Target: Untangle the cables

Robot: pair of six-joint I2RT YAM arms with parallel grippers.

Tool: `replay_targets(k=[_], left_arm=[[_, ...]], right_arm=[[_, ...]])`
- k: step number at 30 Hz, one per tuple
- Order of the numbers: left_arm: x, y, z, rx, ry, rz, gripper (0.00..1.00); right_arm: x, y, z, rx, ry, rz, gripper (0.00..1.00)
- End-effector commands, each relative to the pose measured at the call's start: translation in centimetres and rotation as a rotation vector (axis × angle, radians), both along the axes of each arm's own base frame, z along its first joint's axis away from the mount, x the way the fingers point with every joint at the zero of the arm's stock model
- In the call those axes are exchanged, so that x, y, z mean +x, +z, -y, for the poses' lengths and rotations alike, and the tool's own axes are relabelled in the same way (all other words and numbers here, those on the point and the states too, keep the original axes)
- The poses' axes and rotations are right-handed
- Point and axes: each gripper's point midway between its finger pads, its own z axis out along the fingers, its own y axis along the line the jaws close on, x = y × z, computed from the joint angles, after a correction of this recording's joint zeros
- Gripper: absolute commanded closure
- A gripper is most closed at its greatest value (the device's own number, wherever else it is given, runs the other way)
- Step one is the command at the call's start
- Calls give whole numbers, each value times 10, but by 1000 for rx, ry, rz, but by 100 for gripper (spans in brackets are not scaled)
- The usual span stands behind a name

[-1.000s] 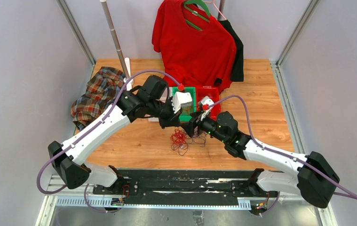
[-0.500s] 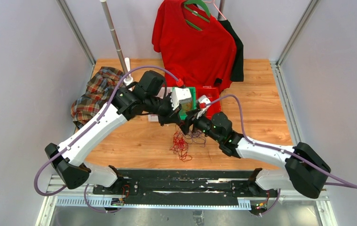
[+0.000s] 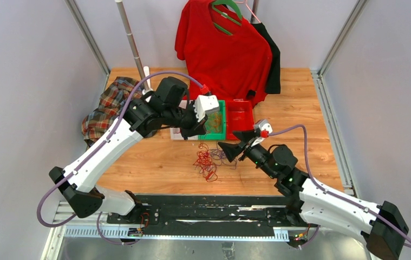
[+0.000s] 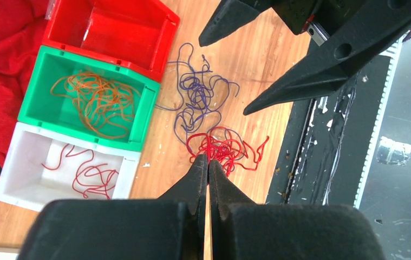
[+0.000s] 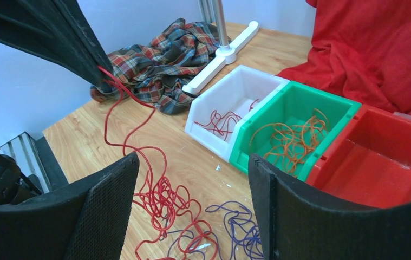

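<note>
1. Pinching a strand of the red cable [image 4: 224,149], the left gripper [image 4: 208,162] is clenched shut, just in front of the green bin [image 4: 78,132].
2. The right gripper [image 5: 192,162] is spread wide and grasps nothing, above the purple cable [image 4: 195,100] near that bin.

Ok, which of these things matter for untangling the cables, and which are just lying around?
Job: red cable, purple cable, white bin, green bin, red bin, left hand, right hand.
Lying about: plaid shirt, red shirt, black garment, stand pole.
</note>
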Motion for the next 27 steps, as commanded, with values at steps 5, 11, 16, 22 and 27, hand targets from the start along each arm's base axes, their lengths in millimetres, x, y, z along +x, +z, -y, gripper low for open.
replay_targets(k=[5,11,16,22,27], left_arm=[[3,14,1,-29,34,-2,99],[-1,14,0,-39,28,-17,99],[-4,20,0,-52,18,-3,99],[-10,32,0,-80,-8,3,99],[-9,51,-3,-97,-11,53,99]], right_arm=[[-2,27,-37,-13,87,32,26],[19,31,-52,3,36,38,26],[28,28,-73,8,62,23,26],[42,11,-85,19,34,-13,28],[43,-16,-94,8,50,-68,33]])
